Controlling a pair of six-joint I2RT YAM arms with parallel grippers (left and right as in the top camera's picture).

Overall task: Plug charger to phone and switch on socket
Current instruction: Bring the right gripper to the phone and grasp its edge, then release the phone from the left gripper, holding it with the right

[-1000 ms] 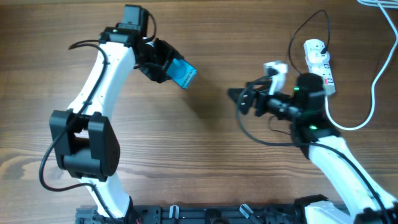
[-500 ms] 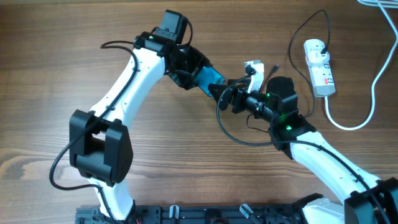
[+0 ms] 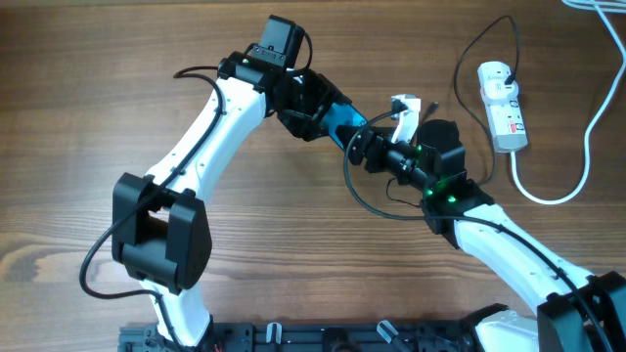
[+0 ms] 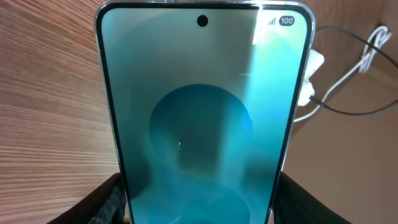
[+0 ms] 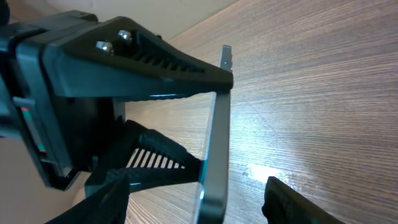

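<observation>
The phone (image 3: 343, 123), teal screen lit, is held off the table at the centre with my left gripper (image 3: 331, 114) shut on its lower sides. In the left wrist view the phone (image 4: 202, 112) fills the frame between the dark fingers (image 4: 102, 202). My right gripper (image 3: 358, 147) meets its free end. Seen edge-on in the right wrist view, the phone (image 5: 216, 124) stands between the open jaws of my right gripper (image 5: 196, 190), a gap on each side. The white socket (image 3: 502, 108) lies at the far right. The charger's thin black cable (image 3: 468, 49) curves away from it; its tip is hidden.
A thick white cord (image 3: 592, 127) loops from the socket toward the right edge. A black cable loop (image 3: 364, 203) hangs under my right arm. Bare wooden table (image 3: 293, 254) spreads in front of both arms.
My left arm carried the phone right, to the table's centre. My right arm swung left to meet it, and its jaws narrowed around the phone's end.
</observation>
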